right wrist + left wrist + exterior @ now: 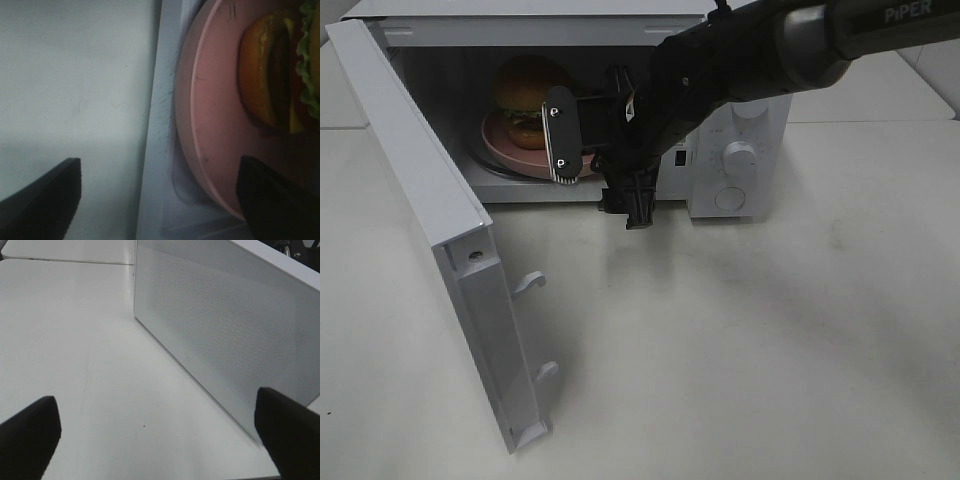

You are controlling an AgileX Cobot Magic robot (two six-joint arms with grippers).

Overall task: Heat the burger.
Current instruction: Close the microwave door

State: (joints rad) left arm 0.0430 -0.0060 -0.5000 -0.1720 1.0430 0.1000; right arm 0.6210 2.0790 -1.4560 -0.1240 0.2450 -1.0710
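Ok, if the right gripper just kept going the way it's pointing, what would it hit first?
Probably the microwave's front sill, lying straight between the fingers of the open right gripper. The pink plate's rim sits beside that line and might get clipped; depth is hard to judge.

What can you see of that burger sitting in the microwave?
The burger has a round, glossy golden-brown bun, top and bottom, with frilly green lettuce, a dark patty and yellow-orange bits between. It stands upright and whole on a round pink plate inside the white microwave, whose door is swung open. Only the plate touches it; the right gripper is open at the opening, apart from the burger.
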